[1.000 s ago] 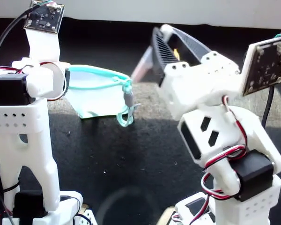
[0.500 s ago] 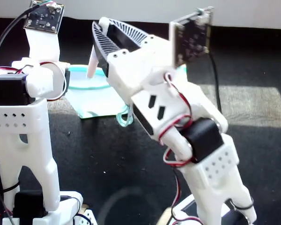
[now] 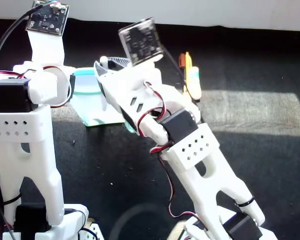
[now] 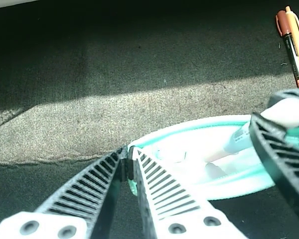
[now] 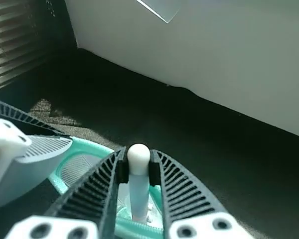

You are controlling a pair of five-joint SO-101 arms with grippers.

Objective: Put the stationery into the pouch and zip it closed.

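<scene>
In the high view the right arm lies across the pouch (image 3: 92, 112), hiding its right half and the clip at its corner. The left arm's body covers its left end, and the camera board (image 3: 141, 42) screens most of the right gripper's fingers. The pouch sits on the dark mat (image 3: 270, 160) at far left, its mouth open and rimmed in teal. The left gripper (image 4: 128, 152) is closed tight on the pouch's rim, its ribbed fingers meeting with a sliver of teal between them. The right gripper (image 5: 138, 155) is clamped on a pen (image 5: 138, 191) just under its round white cap. The pale barrel points down into the pouch mouth, and its lower end is lost inside and cannot be made out. Loose pens (image 3: 187, 72), orange, yellow and white, lie together on the mat to the right of the pouch, close to the right arm's wrist, with a white wall (image 5: 214, 59) beyond. Half a second ago the right arm stood higher, with the pen over the pouch's edge. It has since swung left and dropped, uncovering the loose pens.
</scene>
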